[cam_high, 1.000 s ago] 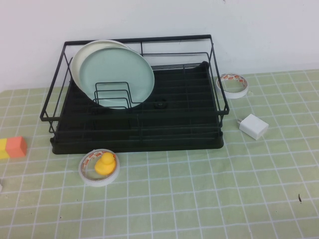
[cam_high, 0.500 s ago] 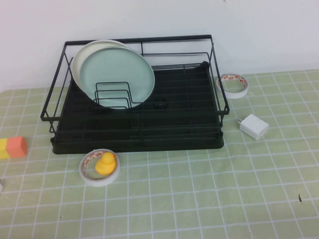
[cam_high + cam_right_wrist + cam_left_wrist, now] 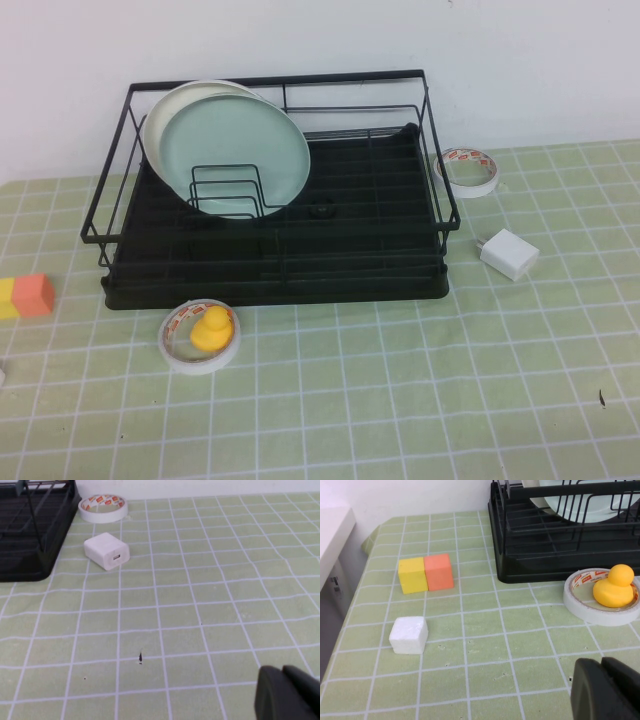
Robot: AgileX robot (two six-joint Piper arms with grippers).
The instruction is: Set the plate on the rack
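- We see the left gripper [image 3: 607,690] high over the table, left of the rack [image 3: 275,270], jaws clenched on nothing.
- The plate [image 3: 235,150] stands in the rack's upright slots, leaning on a cream plate [image 3: 158,115]; we judge only a stability check remains.
- The right gripper [image 3: 290,692], right of the rack, looks clenched and empty.
- The green checked cloth [image 3: 420,400] meets a white wall [image 3: 520,60] behind the rack.
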